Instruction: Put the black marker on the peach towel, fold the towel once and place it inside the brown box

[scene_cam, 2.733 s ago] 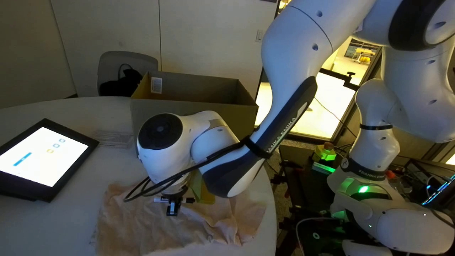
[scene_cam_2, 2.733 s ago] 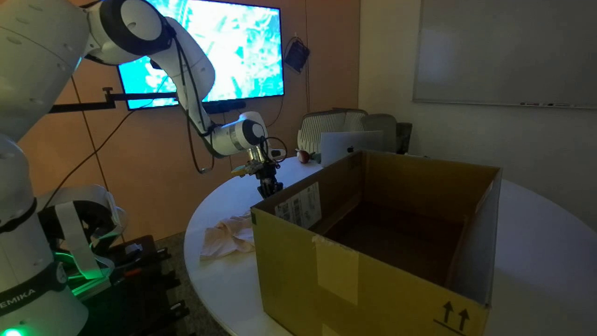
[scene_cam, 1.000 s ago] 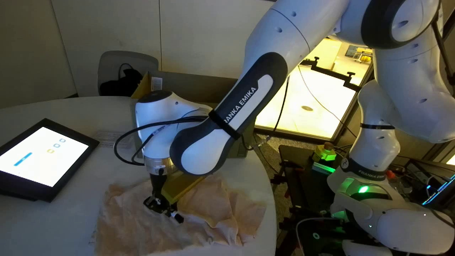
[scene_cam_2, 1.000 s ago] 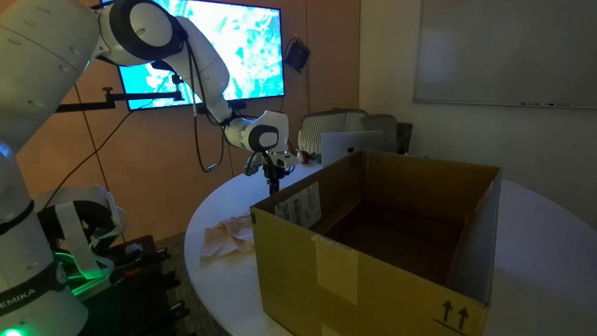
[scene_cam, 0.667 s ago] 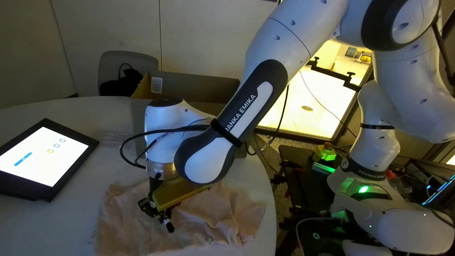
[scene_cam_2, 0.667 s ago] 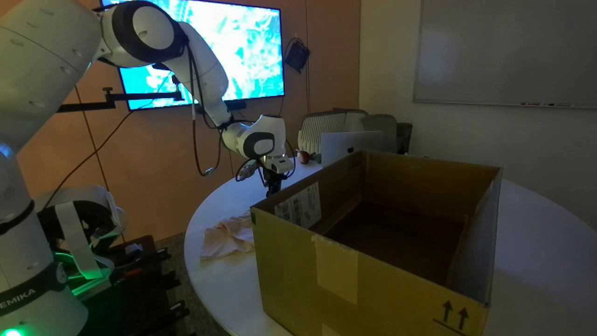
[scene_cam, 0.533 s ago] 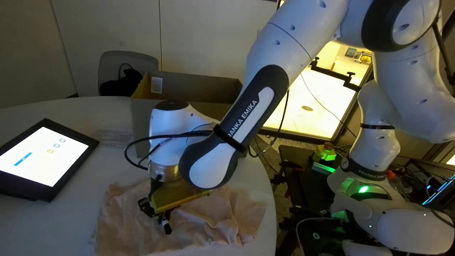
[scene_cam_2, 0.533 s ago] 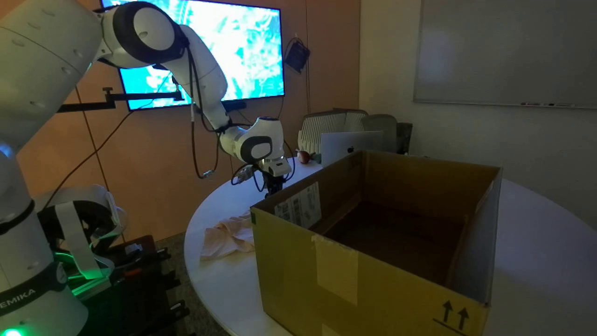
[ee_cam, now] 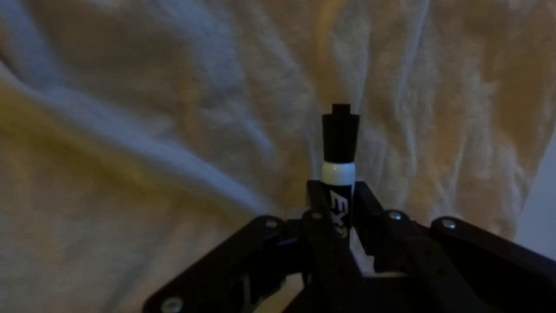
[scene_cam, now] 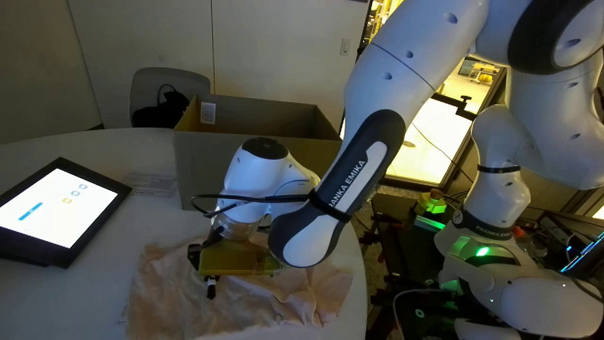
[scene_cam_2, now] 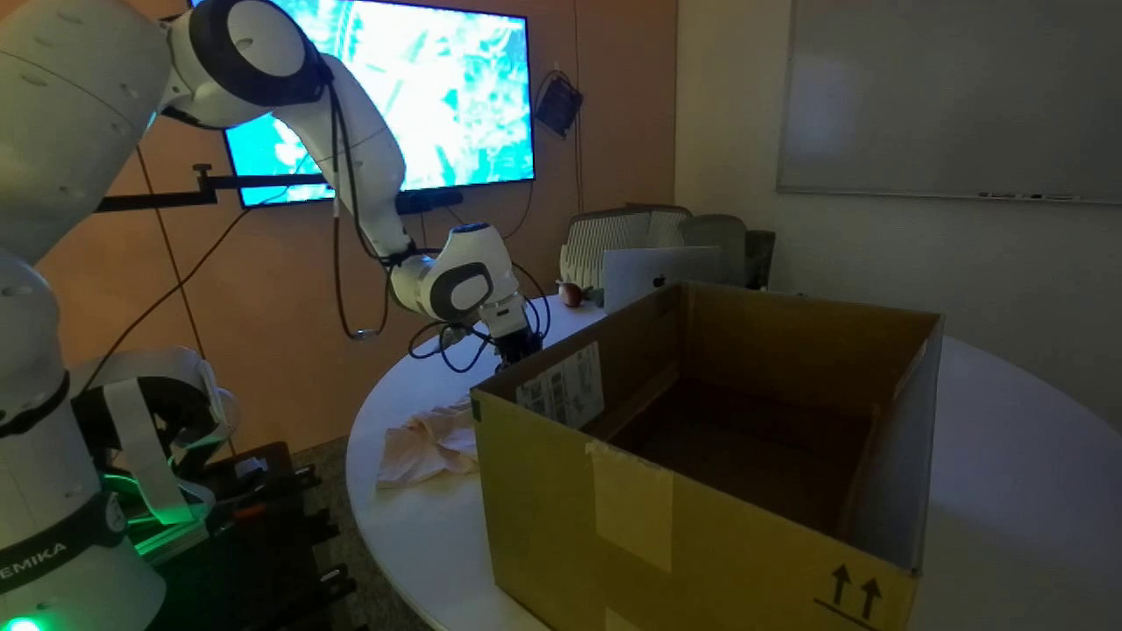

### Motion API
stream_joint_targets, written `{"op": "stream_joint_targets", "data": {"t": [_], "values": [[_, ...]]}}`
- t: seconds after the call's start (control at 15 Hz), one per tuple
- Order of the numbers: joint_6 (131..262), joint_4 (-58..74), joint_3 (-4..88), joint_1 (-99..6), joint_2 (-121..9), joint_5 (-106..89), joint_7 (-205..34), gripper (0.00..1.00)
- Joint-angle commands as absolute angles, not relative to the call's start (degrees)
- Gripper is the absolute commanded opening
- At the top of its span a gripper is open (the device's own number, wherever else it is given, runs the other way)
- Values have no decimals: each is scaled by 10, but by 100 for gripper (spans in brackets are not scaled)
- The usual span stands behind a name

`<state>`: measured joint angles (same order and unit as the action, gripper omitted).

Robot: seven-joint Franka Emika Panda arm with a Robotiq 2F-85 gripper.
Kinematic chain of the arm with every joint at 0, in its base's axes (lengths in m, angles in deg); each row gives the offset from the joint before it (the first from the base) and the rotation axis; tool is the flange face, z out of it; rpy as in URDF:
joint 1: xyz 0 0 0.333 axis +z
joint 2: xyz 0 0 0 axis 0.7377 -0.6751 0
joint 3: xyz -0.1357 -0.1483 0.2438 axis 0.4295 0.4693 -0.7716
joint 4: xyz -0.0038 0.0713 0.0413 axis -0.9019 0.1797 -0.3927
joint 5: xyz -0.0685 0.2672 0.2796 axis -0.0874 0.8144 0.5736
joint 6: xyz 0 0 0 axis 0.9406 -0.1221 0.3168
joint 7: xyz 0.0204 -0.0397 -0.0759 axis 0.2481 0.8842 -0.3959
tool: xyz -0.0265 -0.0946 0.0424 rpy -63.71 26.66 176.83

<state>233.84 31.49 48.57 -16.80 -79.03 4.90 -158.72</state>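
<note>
On the white table (scene_cam: 127,222) we see, in both exterior views, the brown box (scene_cam_2: 719,543) standing upright with its top open. Where an exterior view looks down into it, we find brown inner walls and a floor in deep shadow. The peach towel (scene_cam: 245,307) lies outside the box and near it, wrinkled, on the table. A tablet (scene_cam: 61,208) with a lit screen sits near the towel, apart from it.

The gripper (ee_cam: 337,195) is over the towel; in the wrist view its fingers (ee_cam: 365,203) pinch the black marker (ee_cam: 339,171) by its sides, parted only by its thickness. We see the marker's black cap and white band stick out past the fingertips. Whether the marker touches the towel, we cannot tell.

In an exterior view the arm (scene_cam: 368,151) covers part of the box's wall, the towel runs out at the bottom, and a yellowish block (scene_cam: 236,259) at the wrist screens much of the gripper. In an exterior view the box hides part of the towel and the gripper's lower end. The wrist view is dim, and we cannot make out the marker's end opposite the cap.
</note>
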Motion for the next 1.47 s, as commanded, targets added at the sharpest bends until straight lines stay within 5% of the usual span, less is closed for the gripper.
{"op": "stream_joint_targets", "data": {"t": [0.0, 1.27, 1.4], "values": [[2345, 367, 559, -88, -751, 35, -1653, 15], [2280, 372, 602, -48, -778, -52, -1731, 15], [2282, 374, 601, -50, -779, -54, -1736, 41]]}}
